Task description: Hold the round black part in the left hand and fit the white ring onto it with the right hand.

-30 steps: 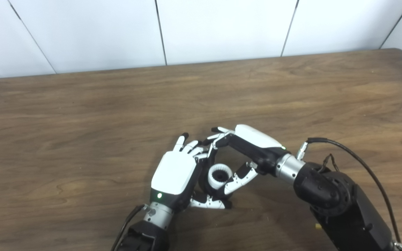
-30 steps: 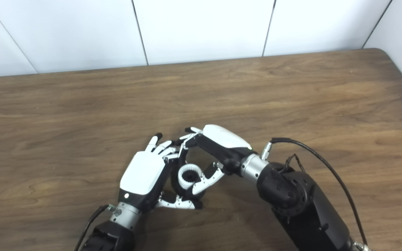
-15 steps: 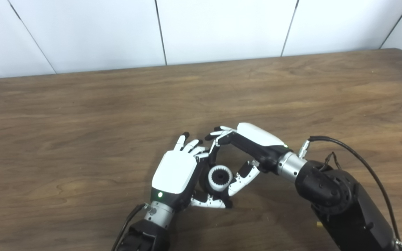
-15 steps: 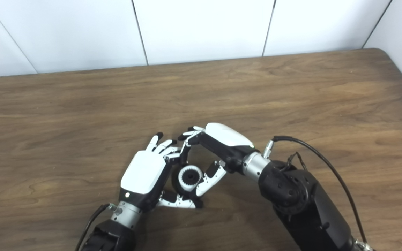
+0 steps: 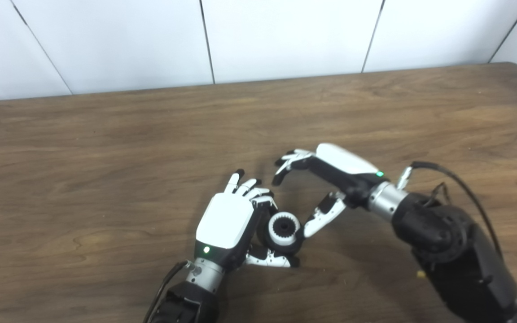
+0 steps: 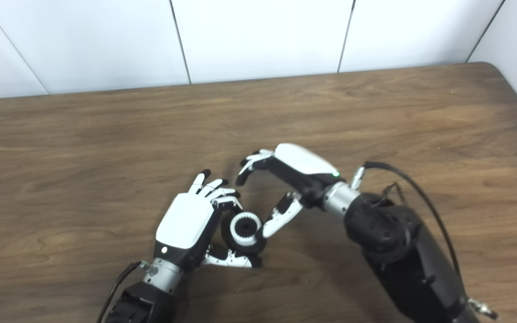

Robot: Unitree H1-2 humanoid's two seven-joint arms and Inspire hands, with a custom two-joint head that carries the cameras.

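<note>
Left hand (image 5: 227, 220) fingers (image 5: 258, 197) curl around round black part (image 5: 267, 235), thumb under it at 6 o'clock, part held just above tabletop (image 5: 106, 148). White ring (image 5: 283, 228) sits on the black part's face, toothed bore facing camera. Right hand (image 5: 330, 177) fingers (image 5: 285, 163) spread wide, holding nothing; upper fingers arch at 12 o'clock of the ring, well clear of it. Right thumb (image 5: 319, 220) points down toward 3 o'clock side of the ring, tip just beside it, contact cannot be told. Right forearm runs off to 4 o'clock, black cable (image 5: 456, 188) looping over the wrist. Left forearm exits at 6 o'clock. Ring and part lie near the tabletop's front middle, white wall panels (image 5: 285, 36) behind at 12 o'clock
</note>
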